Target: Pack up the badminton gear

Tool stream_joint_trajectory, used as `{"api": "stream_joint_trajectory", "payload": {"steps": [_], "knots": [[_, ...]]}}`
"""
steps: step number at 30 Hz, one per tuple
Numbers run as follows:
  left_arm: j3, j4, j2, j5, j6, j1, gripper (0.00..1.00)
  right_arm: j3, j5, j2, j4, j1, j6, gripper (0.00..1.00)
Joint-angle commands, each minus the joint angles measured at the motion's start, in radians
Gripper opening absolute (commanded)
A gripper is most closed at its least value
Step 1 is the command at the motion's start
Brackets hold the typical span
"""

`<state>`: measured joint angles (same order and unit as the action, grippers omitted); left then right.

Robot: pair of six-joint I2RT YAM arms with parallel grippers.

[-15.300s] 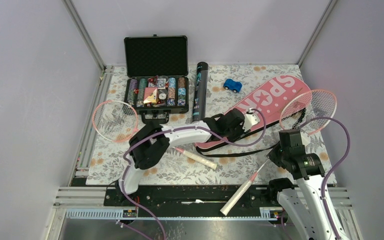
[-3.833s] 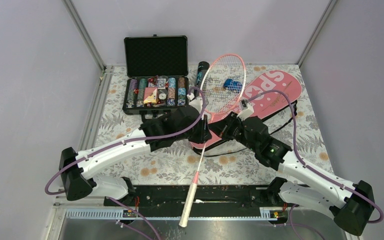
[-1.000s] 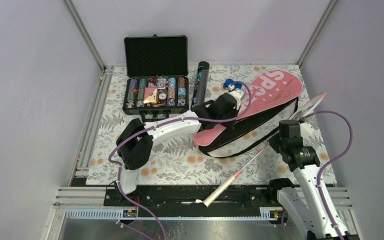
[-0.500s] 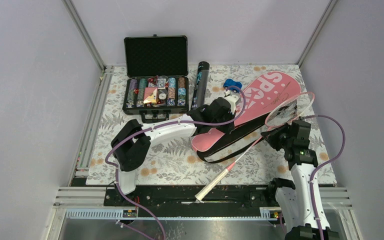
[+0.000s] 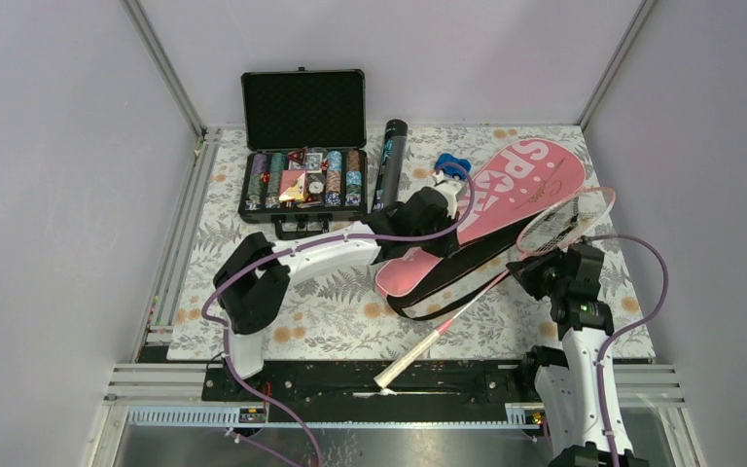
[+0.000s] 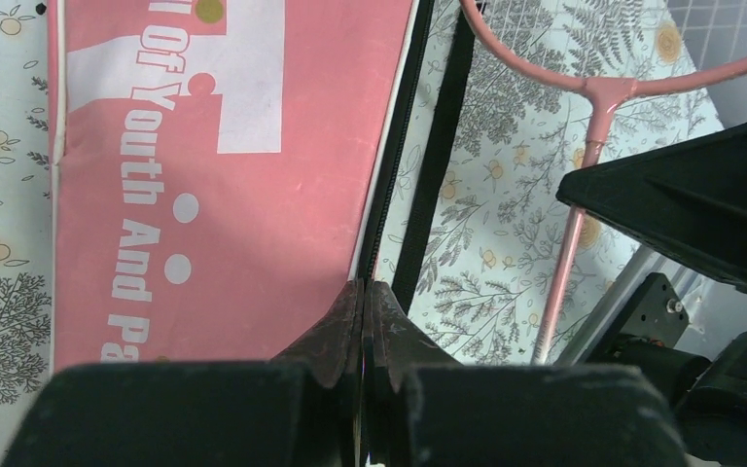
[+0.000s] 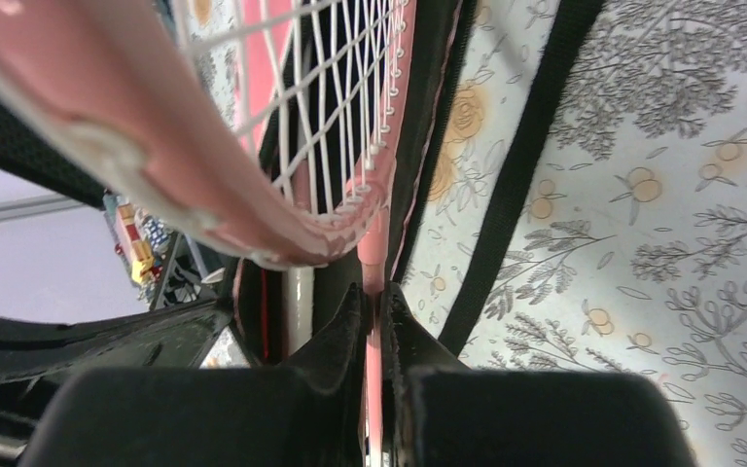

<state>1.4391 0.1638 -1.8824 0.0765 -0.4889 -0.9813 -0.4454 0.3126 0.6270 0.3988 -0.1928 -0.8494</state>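
Left gripper (image 6: 362, 297) pinching shut on cover (image 6: 204, 195) edge, cover lying ahead of jaws, right gripper (image 7: 372, 302) clamping racket (image 7: 136, 165) shaft, head reaching past jaws alongside cover's zip edge.

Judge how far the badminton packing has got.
Done: one racket already inside the cover. In hand: left gripper pinches the pink SPORT racket cover at its zip edge; right gripper clamps the pink-framed racket by its shaft. Left: slide it in; the black teal-printed tube sits unpacked.

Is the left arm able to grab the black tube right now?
Probably not yet. The black tube lies close beside the left gripper, nothing between, but that gripper is pinched shut on the pink cover and must release first.
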Motion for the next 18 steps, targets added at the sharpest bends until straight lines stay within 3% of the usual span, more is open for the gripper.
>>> {"api": "stream_joint_trajectory", "payload": {"steps": [1, 6, 12, 18], "knots": [[0.026, -0.084, 0.092, 0.01, -0.045, -0.003, 0.0, -0.031, -0.086, -0.012, 0.061, -0.01, 0.017, 0.0], [0.032, -0.077, 0.095, -0.019, -0.083, -0.002, 0.0, -0.032, -0.245, -0.051, 0.108, -0.01, 0.043, 0.0], [0.033, -0.107, 0.089, 0.027, -0.119, -0.002, 0.0, 0.043, 0.001, 0.021, -0.128, -0.011, -0.023, 0.0], [0.043, -0.108, 0.075, 0.04, -0.166, 0.0, 0.0, 0.107, 0.073, 0.004, -0.276, -0.011, -0.131, 0.0]]}}
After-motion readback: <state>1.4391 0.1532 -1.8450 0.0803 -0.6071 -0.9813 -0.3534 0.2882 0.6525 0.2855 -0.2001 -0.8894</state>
